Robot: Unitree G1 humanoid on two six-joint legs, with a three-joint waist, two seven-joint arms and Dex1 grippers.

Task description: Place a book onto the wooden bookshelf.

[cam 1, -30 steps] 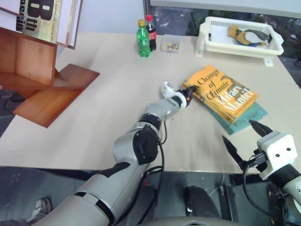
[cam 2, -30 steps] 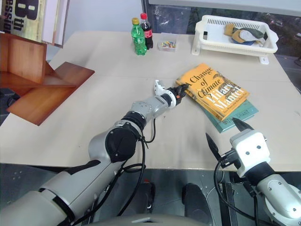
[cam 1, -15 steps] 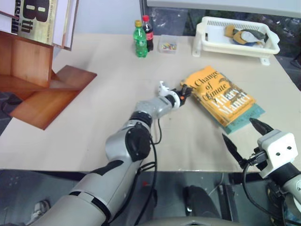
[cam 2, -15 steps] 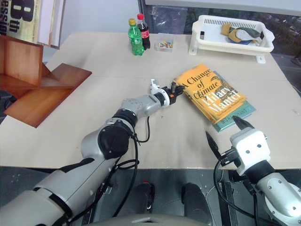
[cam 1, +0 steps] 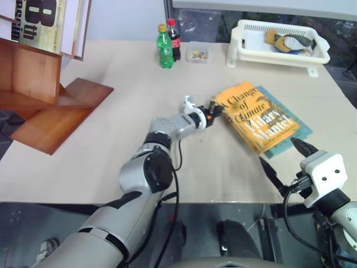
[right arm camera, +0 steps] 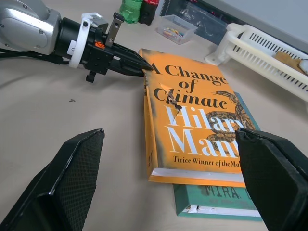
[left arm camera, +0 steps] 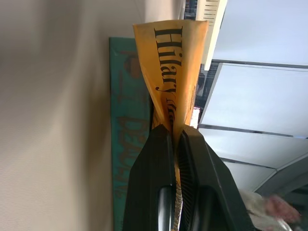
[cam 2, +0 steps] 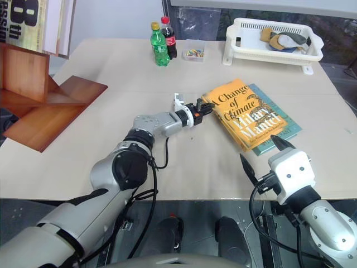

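The book, thick and orange-yellow, lies flat on the table on top of a thinner teal book. My left gripper reaches level across the table and is shut on the book's far-left cover corner. The left wrist view shows the black fingers pinching the orange cover. My right gripper hangs open near the table's front edge, short of the book, with nothing between its fingers. The wooden bookshelf stands at the far left, apart from both grippers.
An upright cream book with a big black "8" leans in the bookshelf. A green bottle, a cola bottle and a small clear box stand at the back. A white basket sits at the back right.
My left gripper has drawn slightly left with the cover corner, and the orange book has swung on the teal one, baring its far right side. The right gripper stayed put.
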